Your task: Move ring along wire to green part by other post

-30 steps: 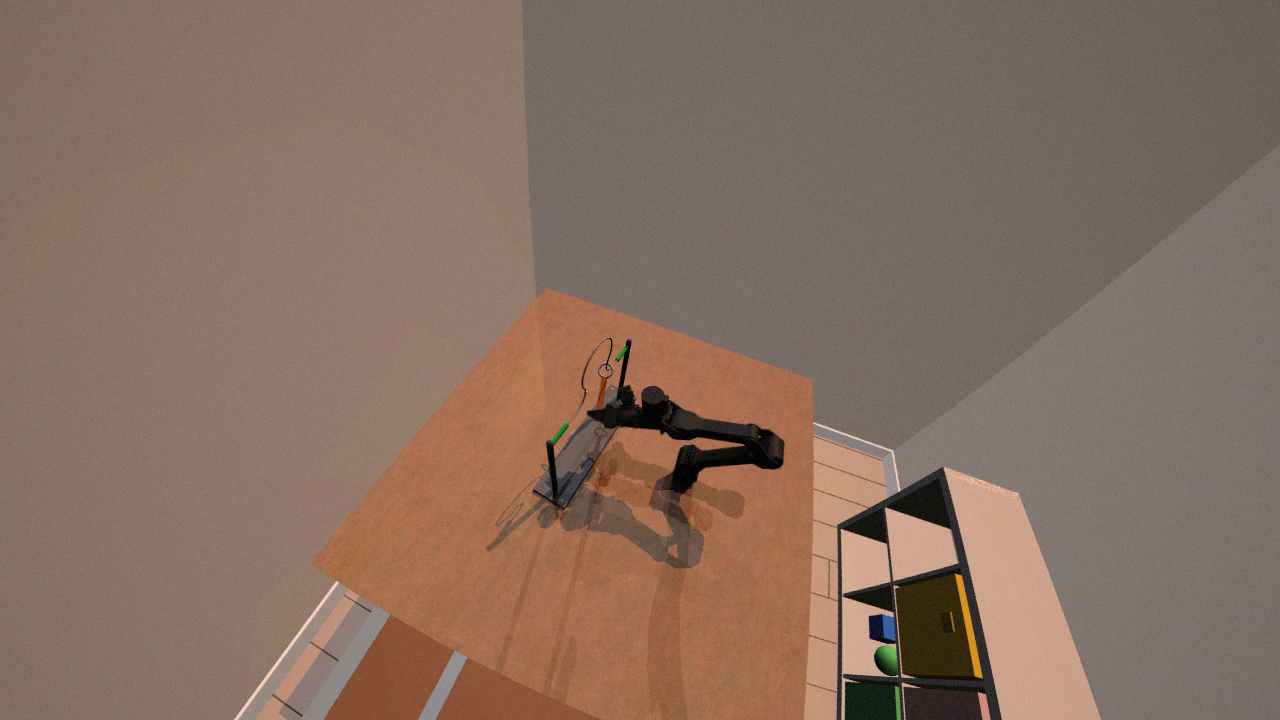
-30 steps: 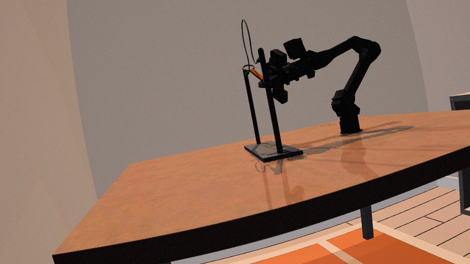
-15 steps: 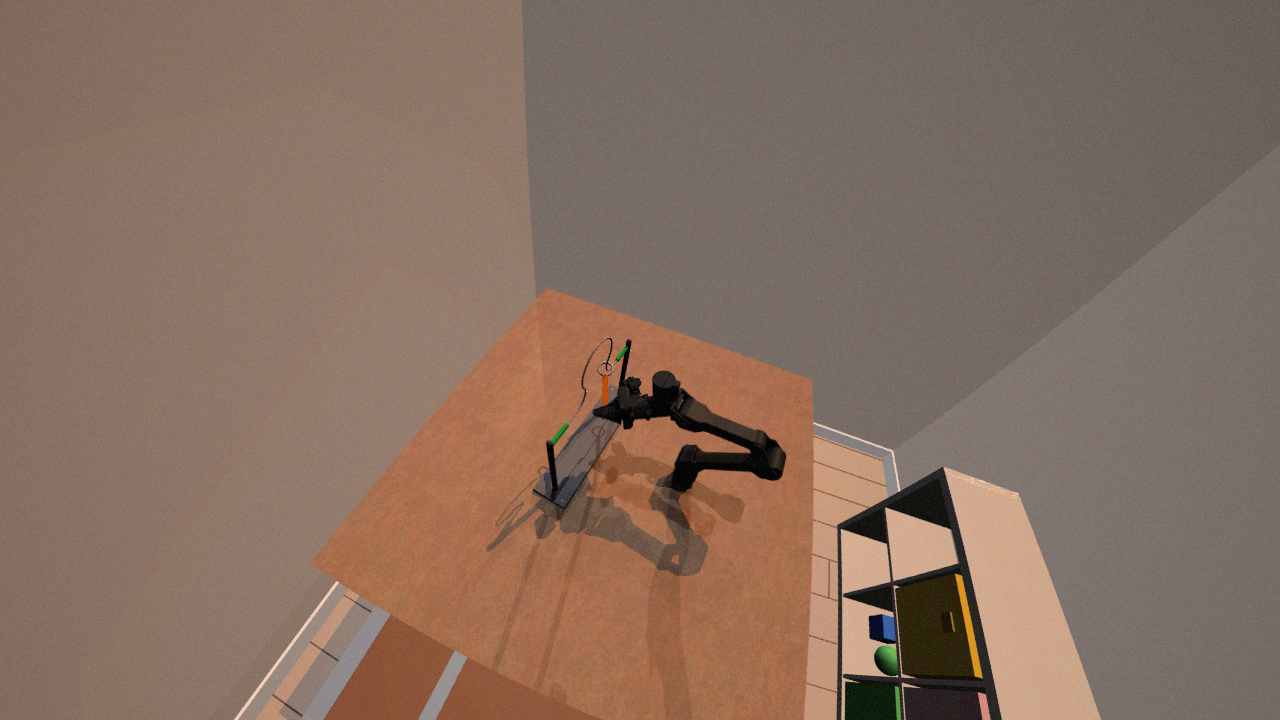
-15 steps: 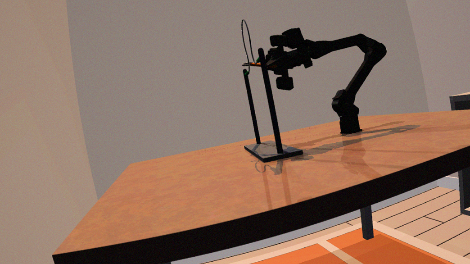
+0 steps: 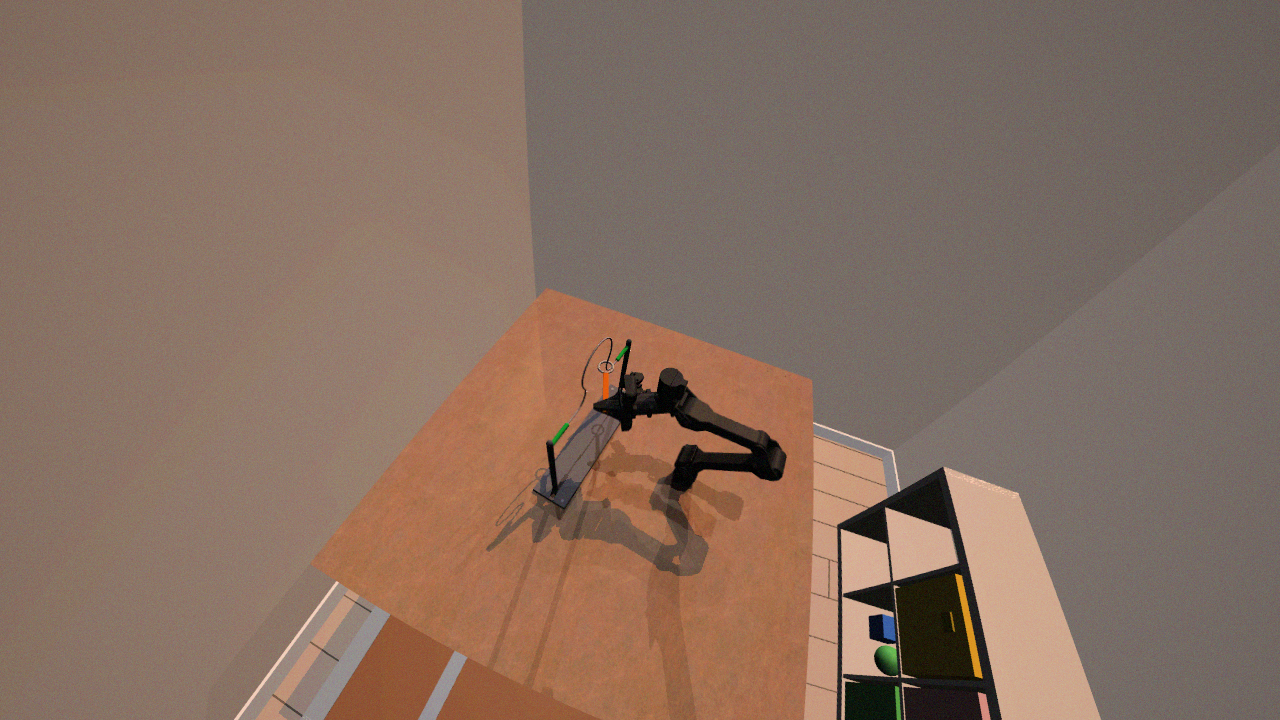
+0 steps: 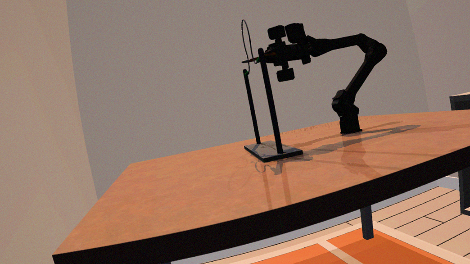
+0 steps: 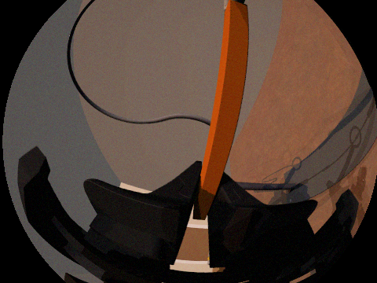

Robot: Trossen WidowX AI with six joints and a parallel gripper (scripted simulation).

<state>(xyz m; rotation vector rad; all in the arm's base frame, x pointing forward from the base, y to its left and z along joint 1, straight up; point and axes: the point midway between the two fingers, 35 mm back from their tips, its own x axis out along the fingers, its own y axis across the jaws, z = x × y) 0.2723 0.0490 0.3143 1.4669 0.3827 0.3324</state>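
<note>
The orange handle is held at its lower end by my gripper, which is shut on it. The ring shows edge-on in the exterior view and is mostly out of the wrist view. It appears to be around the grey wire near the foot of the tall loop, close to the upper-right post in the top view. I cannot tell whether ring and wire touch. Green parts lie beside the two posts.
One post and the other post stand on a dark base plate on the wooden table. In the exterior view a post overlaps the gripper's front. A shelf stands beyond the table.
</note>
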